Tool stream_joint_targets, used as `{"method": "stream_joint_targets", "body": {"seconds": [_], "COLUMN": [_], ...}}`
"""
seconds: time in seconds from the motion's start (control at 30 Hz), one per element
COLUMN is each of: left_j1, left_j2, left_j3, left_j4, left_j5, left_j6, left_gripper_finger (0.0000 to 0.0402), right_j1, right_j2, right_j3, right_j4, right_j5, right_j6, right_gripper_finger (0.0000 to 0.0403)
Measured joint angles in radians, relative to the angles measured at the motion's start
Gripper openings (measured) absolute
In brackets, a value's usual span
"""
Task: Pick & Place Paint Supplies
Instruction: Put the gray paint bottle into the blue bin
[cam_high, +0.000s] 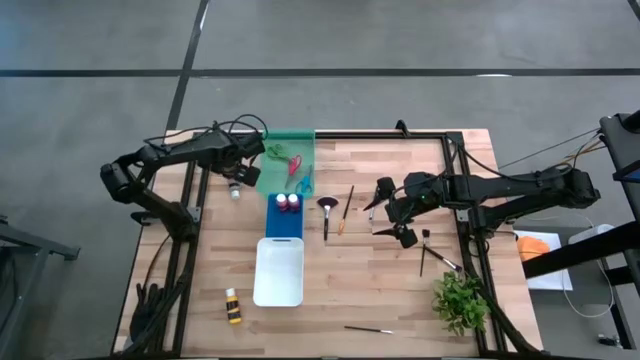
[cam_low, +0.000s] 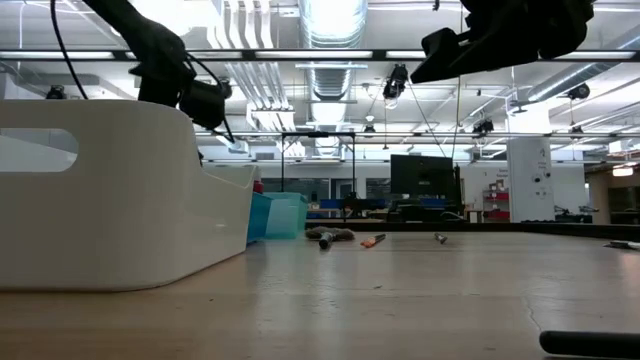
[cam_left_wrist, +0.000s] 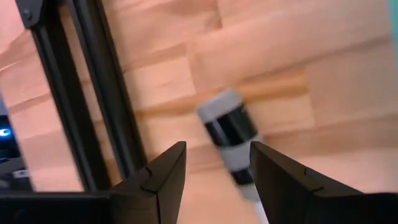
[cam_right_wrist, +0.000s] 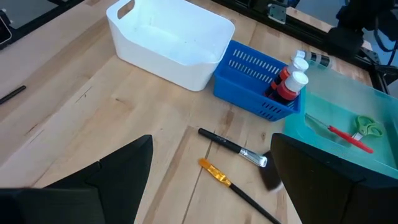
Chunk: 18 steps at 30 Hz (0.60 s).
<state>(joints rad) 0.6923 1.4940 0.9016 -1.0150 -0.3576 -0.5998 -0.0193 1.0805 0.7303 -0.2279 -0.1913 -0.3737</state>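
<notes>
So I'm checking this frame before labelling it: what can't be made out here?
- Left gripper: in its wrist view a blurred bottle lies past the fingers; its band colour is unreadable, and whether it is held is unclear.
- Blue tray: in the low view the white tray hides most of it and its bottles.
- Green tray: in the right wrist view a finger cuts off its near side.
- Right gripper: open above bare table.
</notes>
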Motion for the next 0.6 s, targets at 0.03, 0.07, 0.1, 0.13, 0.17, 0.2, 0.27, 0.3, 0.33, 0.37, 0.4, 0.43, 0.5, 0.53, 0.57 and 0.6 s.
{"method": "stream_joint_targets", "body": {"seconds": [0.03,0.07,0.1,0.13,0.17,0.2,0.27,0.3,0.33,0.37,0.4,0.43,0.5,0.53,0.57,0.6], "left_j1": [0.003,0.003,0.003,0.003,0.003,0.003,0.003,0.003,0.003,0.003,0.003,0.003,0.003,0.003,0.003,0.003], "left_j2": [-0.001,-0.001,-0.001,-0.001,-0.001,-0.001,-0.001,-0.001,-0.001,-0.001,-0.001,-0.001,-0.001,-0.001,-0.001,-0.001], "left_j3": [0.000,-0.002,-0.008,-0.015,-0.024,-0.034,-0.052,-0.063,-0.074,-0.086,-0.098,-0.109,-0.133,-0.143,-0.154,-0.163], "left_j4": [0.013,0.029,0.050,0.064,0.072,0.083,0.095,0.095,0.095,0.102,0.110,0.124,0.161,0.177,0.200,0.220], "left_j5": [0.000,0.001,0.007,0.018,0.028,0.036,0.046,0.052,0.052,0.053,0.054,0.055,0.065,0.074,0.085,0.099], "left_j6": [-0.002,-0.004,-0.010,-0.018,-0.030,-0.042,-0.068,-0.081,-0.095,-0.111,-0.121,-0.130,-0.134,-0.135,-0.135,-0.135], "left_gripper_finger": [0.0185,0.0185,0.0185,0.0185,0.0185,0.0185,0.0185,0.0185,0.0185,0.0185,0.0185,0.0185,0.0185,0.0185,0.0185,0.0185], "right_j1": [0.000,0.000,0.000,0.000,0.000,0.000,0.000,0.000,0.000,0.000,0.000,0.000,0.000,0.000,0.000,0.000], "right_j2": [0.000,0.000,0.000,0.000,0.000,0.000,0.000,0.000,0.000,0.000,0.000,0.000,0.000,0.000,0.000,0.000], "right_j3": [0.000,-0.001,-0.002,-0.004,-0.006,-0.008,-0.016,-0.020,-0.024,-0.027,-0.028,-0.029,-0.029,-0.029,-0.028,-0.028], "right_j4": [0.000,0.000,-0.001,0.000,-0.001,0.000,-0.002,-0.001,-0.001,-0.001,-0.002,-0.002,-0.002,-0.001,-0.001,-0.001], "right_j5": [0.000,0.000,0.000,0.000,0.000,0.000,0.000,0.000,0.000,0.000,0.000,0.000,0.000,0.000,0.000,0.000], "right_j6": [0.000,0.000,0.000,0.000,0.000,0.000,0.000,0.000,-0.001,-0.002,-0.004,-0.004,-0.008,-0.011,-0.011,-0.011], "right_gripper_finger": [0.0325,0.0325,0.0325,0.0325,0.0325,0.0325,0.0325,0.0325,0.0325,0.0325,0.0325,0.0325,0.0325,0.0325,0.0325,0.0325]}}
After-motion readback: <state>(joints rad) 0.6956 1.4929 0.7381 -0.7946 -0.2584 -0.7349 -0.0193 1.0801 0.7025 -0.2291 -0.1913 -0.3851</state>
